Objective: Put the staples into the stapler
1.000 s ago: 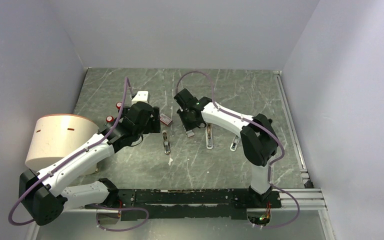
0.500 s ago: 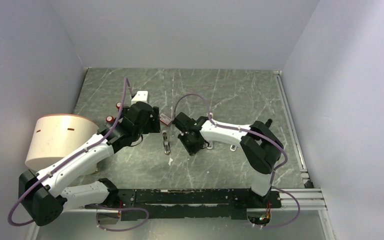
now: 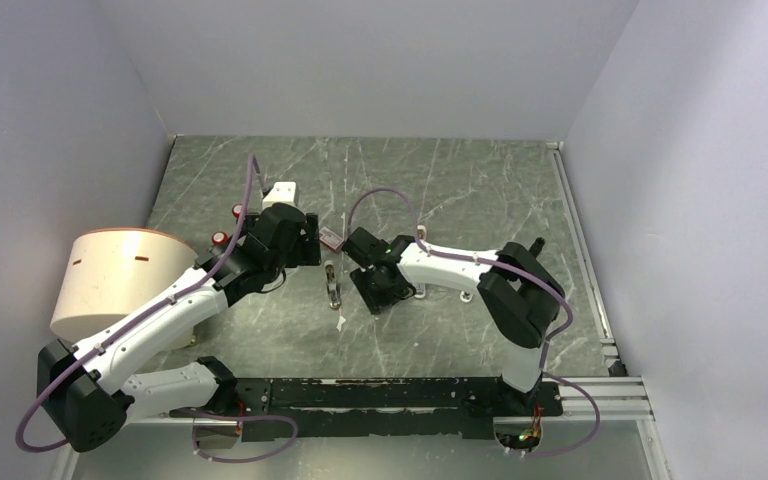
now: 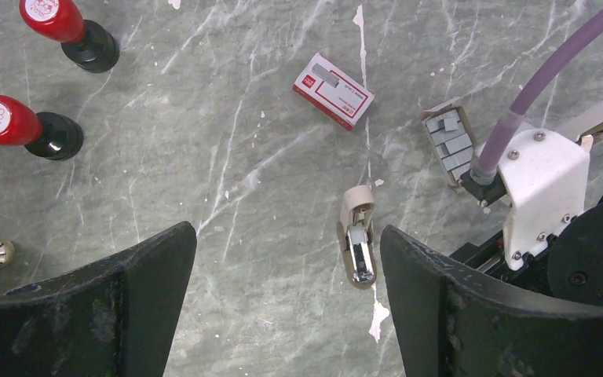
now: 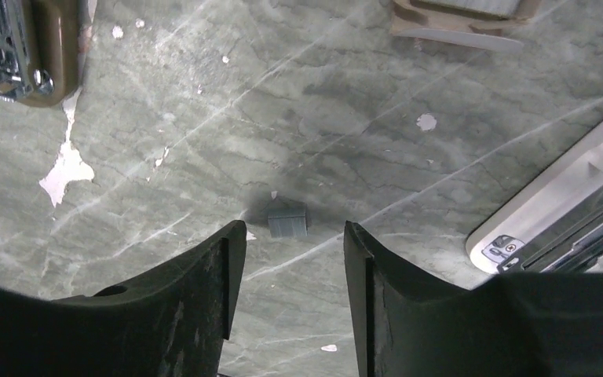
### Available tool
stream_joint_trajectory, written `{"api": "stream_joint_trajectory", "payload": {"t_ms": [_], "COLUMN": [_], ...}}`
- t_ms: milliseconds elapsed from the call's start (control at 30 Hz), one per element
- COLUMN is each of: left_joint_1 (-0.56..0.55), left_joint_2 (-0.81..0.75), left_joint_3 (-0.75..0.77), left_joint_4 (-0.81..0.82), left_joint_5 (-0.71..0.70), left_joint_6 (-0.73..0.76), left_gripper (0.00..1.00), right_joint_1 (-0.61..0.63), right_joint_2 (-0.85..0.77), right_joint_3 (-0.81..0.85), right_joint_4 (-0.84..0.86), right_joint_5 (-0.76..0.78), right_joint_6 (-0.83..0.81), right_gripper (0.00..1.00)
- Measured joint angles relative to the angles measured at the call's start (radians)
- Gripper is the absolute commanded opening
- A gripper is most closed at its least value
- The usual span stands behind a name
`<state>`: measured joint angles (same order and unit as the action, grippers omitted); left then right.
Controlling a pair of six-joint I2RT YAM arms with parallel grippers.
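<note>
The beige stapler lies open on the marble table, its grey metal inside up; it also shows in the top view and at the right wrist view's top left corner. The grey staples lie in a small beige tray right of the stapler. A small ribbed grey piece of staples lies on the table just beyond my right gripper's tips. My right gripper is open and empty, low over the table just right of the stapler. My left gripper is open and empty, above the stapler's left side.
A red-and-white box lies behind the stapler. Two red-capped stamps stand at the left. The long white stapler lies right of my right gripper. A big beige cylinder stands at the table's left edge.
My right arm has moved straight nearer and come down beside the beige stapler. The left arm has not moved.
</note>
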<state>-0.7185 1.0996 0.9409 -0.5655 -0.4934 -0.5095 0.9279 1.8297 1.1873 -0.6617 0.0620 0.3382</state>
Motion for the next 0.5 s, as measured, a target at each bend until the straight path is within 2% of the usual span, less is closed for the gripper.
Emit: {"api": "stream_joint_trajectory", "payload": {"t_ms": [233,500], "left_joint_1": [0.000,0.000], "left_joint_2": [0.000,0.000], "left_joint_3": [0.000,-0.002], "left_joint_4": [0.000,0.001], "left_joint_5": [0.000,0.000], "left_joint_6": [0.000,0.000], "left_gripper": [0.91,0.91], "right_joint_1": [0.004,0.010], "right_joint_2": [-0.006,-0.002], "right_joint_3": [0.000,0.000], "right_joint_4": [0.021,0.021], "right_joint_5": [0.069,0.158], "right_joint_6": [0.140,0.298], "right_gripper": [0.54,0.48]}}
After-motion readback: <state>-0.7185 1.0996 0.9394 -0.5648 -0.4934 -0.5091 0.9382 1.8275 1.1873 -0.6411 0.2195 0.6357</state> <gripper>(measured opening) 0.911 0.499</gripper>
